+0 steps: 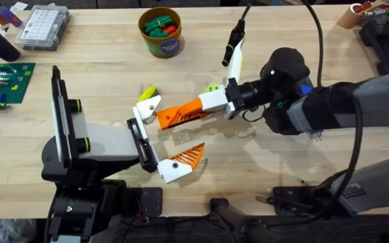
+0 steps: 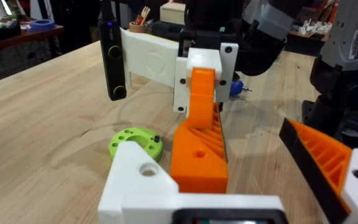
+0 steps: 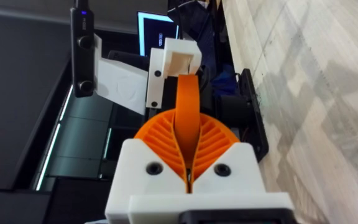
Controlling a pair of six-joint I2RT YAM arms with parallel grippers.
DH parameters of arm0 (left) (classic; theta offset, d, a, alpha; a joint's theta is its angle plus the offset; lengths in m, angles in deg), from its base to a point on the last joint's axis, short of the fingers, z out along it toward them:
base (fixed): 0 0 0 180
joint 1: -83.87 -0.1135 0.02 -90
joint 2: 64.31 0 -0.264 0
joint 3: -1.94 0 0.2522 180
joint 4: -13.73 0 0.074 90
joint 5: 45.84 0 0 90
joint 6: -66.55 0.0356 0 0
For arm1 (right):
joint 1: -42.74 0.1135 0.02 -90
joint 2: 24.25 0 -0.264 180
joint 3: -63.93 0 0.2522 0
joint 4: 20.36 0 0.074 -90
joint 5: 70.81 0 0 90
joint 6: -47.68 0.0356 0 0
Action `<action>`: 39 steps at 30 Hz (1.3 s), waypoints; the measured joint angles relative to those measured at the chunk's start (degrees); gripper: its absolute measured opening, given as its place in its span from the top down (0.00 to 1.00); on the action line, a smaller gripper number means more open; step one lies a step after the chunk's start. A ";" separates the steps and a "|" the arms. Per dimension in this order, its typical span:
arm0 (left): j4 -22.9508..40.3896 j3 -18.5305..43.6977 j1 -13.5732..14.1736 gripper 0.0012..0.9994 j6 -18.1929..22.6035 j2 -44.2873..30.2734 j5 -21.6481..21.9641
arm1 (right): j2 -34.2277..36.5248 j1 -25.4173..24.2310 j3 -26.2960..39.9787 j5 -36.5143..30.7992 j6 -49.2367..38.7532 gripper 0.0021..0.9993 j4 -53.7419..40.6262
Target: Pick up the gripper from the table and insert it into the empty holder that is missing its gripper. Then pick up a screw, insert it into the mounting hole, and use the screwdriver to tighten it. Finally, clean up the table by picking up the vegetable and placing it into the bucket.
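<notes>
My right gripper [image 1: 204, 106] is shut on the narrow end of the gripper [image 1: 177, 116], an orange ribbed wedge. The gripper's wide end is still outside the holder, the white block [image 1: 147, 108] at the far end of the black bracket bar on my left arm. In the left wrist view the gripper [image 2: 197, 155] points at the camera. The twin finger [image 1: 181, 162] is fixed at the bracket's near end, so my left gripper [image 1: 171, 138] stands open. The yellow vegetable [image 1: 147, 91] lies just beyond the white block. The bucket [image 1: 161, 30] stands at the back. The screwdriver [image 2: 236, 87] shows blue behind the right wrist.
A green disc with holes [image 1: 213, 88] lies beside the right gripper. At the back left are a clear compartment box [image 1: 42, 27] and a green baseplate [image 1: 2, 81] with small parts. A paper cup [image 1: 353, 15] stands at the back right.
</notes>
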 joint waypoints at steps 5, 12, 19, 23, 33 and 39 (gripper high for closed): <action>0.73 0.10 -0.01 0.01 -0.05 -0.16 0.43 | 0.02 -0.10 -0.03 0.12 1.57 0.98 -0.73; 0.82 0.10 -0.01 0.01 -0.06 -0.16 0.44 | 0.00 -1.10 -0.03 1.48 3.84 0.98 0.23; 0.81 0.10 -0.01 0.01 -0.06 -0.16 0.44 | 0.00 -1.23 -0.01 2.89 6.72 0.98 1.42; 0.82 0.10 -0.01 0.01 -0.06 -0.16 0.44 | 0.01 -1.23 -0.01 3.35 9.02 0.98 1.46; 0.82 0.10 -0.01 0.01 -0.05 -0.16 0.44 | 0.02 -1.23 0.41 3.89 11.15 0.98 4.27; 0.82 0.10 -0.01 0.01 -0.05 -0.16 0.44 | 0.02 -1.23 1.30 3.86 12.45 0.98 4.59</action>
